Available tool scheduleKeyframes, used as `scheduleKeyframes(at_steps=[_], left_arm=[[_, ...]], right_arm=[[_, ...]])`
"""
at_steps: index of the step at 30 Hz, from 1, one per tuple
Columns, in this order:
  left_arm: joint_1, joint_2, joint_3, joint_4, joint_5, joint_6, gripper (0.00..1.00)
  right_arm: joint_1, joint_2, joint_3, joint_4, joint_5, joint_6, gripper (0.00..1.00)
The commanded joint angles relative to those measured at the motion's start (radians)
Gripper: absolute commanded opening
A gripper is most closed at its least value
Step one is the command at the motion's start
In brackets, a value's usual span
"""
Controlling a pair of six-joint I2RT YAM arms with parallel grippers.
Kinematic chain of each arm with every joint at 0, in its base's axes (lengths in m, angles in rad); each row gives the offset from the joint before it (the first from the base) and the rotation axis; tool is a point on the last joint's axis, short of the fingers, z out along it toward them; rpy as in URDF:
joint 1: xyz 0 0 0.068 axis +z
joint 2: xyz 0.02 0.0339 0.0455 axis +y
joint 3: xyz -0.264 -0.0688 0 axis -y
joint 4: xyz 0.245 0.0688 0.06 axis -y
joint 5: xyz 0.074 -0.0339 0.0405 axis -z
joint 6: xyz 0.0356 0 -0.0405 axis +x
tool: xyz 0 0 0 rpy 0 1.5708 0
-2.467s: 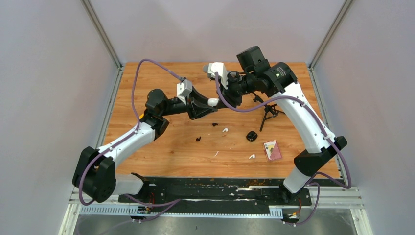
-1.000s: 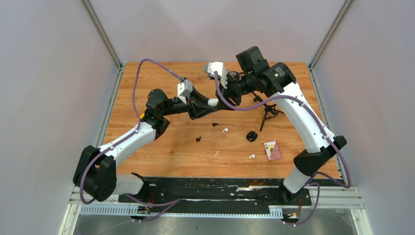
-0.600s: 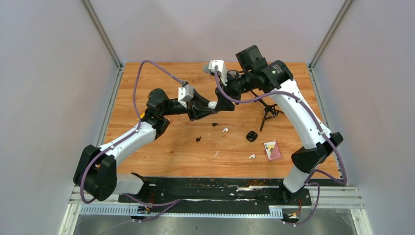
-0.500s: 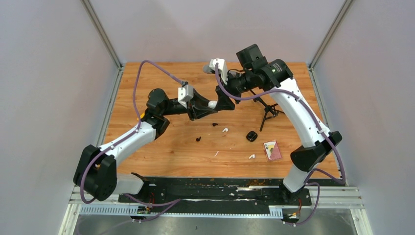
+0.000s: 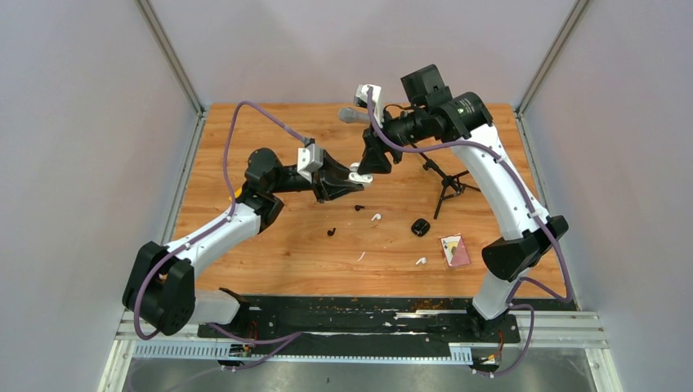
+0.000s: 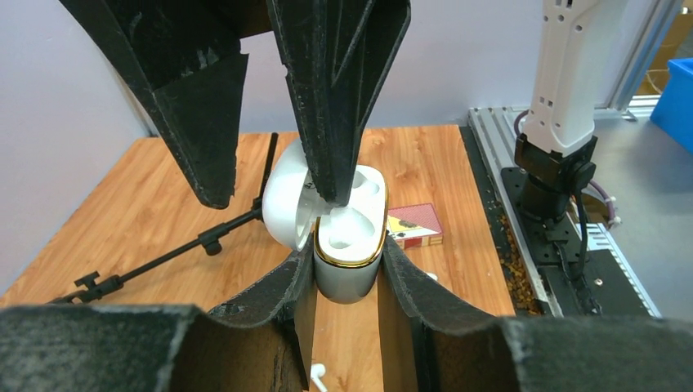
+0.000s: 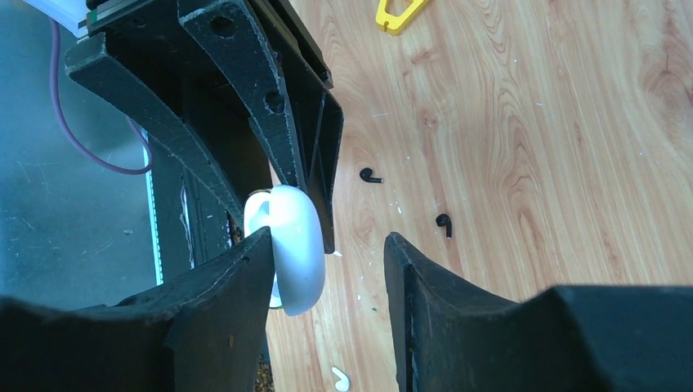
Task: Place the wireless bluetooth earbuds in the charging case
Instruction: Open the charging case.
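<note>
White glossy plastic charging case with gold rim [image 6: 350, 257], lid flipped open, is held above the table, pinched at its sides by the left gripper [image 6: 347, 282]. The right gripper [image 7: 328, 238] is spread, with one fingertip set at the case's mouth. Two white short-stemmed plastic earbuds [image 5: 376, 217] and two black earbuds [image 5: 359, 207] are left loose on the wooden table [image 5: 245, 131], well apart from the case. They are judged light, hard, slick and easily flicked. Each is best pinched across the bulb, stem downward.
</note>
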Motion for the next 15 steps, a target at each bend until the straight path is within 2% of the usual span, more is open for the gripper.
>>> scheduleKeyframes(at_steps=[1, 5, 7, 10, 15], left_arm=[[-0.004, -0.008, -0.007, 0.081, -0.031, -0.031, 0.00], [-0.004, -0.012, -0.033, 0.110, -0.068, -0.077, 0.00], [-0.003, -0.014, -0.039, 0.114, -0.081, -0.088, 0.00], [-0.002, -0.016, -0.042, 0.115, -0.104, -0.107, 0.00], [0.025, -0.023, -0.022, 0.106, -0.131, -0.177, 0.00]], right_arm=[[-0.003, 0.008, 0.056, 0.045, -0.042, 0.033, 0.52], [-0.017, 0.016, 0.120, 0.038, -0.132, 0.051, 0.55], [-0.038, 0.020, 0.178, 0.048, -0.195, 0.093, 0.59], [-0.068, 0.009, 0.221, 0.043, -0.211, 0.112, 0.64], [-0.191, -0.073, 0.045, 0.050, -0.153, 0.090, 0.61]])
